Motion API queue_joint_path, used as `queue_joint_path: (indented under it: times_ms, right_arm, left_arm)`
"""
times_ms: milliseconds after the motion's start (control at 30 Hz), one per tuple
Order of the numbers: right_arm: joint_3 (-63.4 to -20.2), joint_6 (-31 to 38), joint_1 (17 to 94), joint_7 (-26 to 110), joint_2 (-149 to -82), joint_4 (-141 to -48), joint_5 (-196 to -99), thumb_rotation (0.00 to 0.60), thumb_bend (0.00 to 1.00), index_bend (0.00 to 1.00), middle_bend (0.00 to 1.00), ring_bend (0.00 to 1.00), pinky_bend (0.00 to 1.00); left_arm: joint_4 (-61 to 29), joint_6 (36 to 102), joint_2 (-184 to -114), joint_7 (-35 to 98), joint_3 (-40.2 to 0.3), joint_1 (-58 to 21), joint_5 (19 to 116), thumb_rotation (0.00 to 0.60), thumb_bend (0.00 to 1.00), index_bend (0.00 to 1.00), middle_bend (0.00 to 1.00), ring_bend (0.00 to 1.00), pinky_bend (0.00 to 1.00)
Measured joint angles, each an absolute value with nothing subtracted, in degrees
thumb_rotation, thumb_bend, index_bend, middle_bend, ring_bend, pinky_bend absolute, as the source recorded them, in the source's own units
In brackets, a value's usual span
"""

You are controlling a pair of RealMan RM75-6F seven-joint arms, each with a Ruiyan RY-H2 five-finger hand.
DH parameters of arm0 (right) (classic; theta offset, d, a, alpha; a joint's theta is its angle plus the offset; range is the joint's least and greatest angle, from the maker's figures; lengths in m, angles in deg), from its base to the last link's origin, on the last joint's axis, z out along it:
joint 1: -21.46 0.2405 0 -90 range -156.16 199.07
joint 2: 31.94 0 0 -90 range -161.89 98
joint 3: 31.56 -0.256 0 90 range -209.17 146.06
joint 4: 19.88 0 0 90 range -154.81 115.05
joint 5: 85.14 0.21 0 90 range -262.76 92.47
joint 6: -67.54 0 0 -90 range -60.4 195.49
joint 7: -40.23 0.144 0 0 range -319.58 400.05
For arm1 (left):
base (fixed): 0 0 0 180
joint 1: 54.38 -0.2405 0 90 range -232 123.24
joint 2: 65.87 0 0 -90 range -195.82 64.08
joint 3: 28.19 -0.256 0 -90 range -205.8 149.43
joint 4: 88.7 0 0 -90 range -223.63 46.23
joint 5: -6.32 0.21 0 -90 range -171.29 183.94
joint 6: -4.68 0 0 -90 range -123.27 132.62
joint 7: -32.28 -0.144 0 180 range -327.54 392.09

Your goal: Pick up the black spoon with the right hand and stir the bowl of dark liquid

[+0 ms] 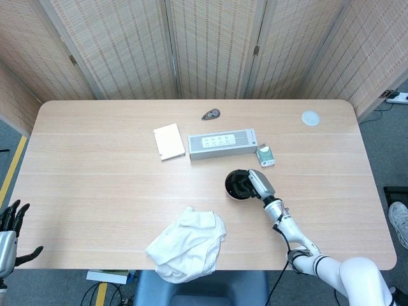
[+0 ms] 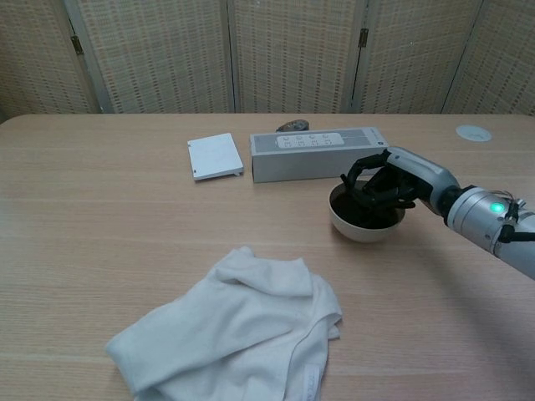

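From the head view we look down on a pale wooden worktop (image 1: 115, 191) backed by woven folding screens (image 1: 210, 48). Near its middle sits the bowl (image 1: 237, 185) of dark liquid, and our right hand (image 1: 252, 183) reaches over it from the near right, dark fingers curled above the liquid. We cannot make out the black spoon from up here, since the fingers and the dark liquid blend together. Behind the bowl lies a grey power strip (image 1: 222, 144), with a small green-and-white packet (image 1: 265, 155) at its right end and a cream pad (image 1: 169, 141) to its left. A small dark object (image 1: 211, 115) lies near the far edge, and a round white disc (image 1: 310, 117) sits towards the far right corner. A crumpled white cloth (image 1: 188, 245) rests at the near edge. Our left hand (image 1: 11, 229) hangs off the worktop at the lower left, fingers spread, holding nothing.

From the chest view, the white bowl (image 2: 366, 225) stands just in front of the power strip (image 2: 318, 153). Our right hand (image 2: 383, 189) is bent over the rim with fingers drawn together down into the bowl; they seem closed on something dark, but we cannot tell for certain that it is the spoon. The cloth (image 2: 234, 330) fills the foreground, and the pad (image 2: 214, 155) lies left of the strip.
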State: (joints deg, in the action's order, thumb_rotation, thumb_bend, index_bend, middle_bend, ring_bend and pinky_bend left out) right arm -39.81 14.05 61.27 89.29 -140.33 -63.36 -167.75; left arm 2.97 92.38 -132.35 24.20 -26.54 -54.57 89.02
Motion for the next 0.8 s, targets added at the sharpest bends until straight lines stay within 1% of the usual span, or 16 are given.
queue_joint_path:
  times_ms: [433,633,800]
  right_arm:
    - [-41.25,15.09,65.26,90.36,-144.62,-56.61,-168.01,0.6,0.44,0.76,0.95,1.0,1.0]
    - [-40.31,14.74,65.53,90.45,-144.86,-56.98,-169.02,0.6,0.44,0.76,0.95,1.0,1.0]
    - [-39.17,13.59,64.51,90.36,-143.68,-59.27,-169.74,0.6,0.44,0.76,0.95,1.0,1.0]
  left_arm:
    - [3.11,92.73,-132.0,24.21,-26.54,-55.16,88.46,0.6,0.16,0.09,0.04,0.09,0.16]
    - [2.86,92.33,-132.11,24.27,-26.55,-54.99,88.47,0.6,0.16,0.09,0.04,0.09,0.16]
    - [2.59,91.96,-132.31,24.44,-26.43,-54.62,88.7,0.6,0.16,0.09,0.04,0.09,0.16]
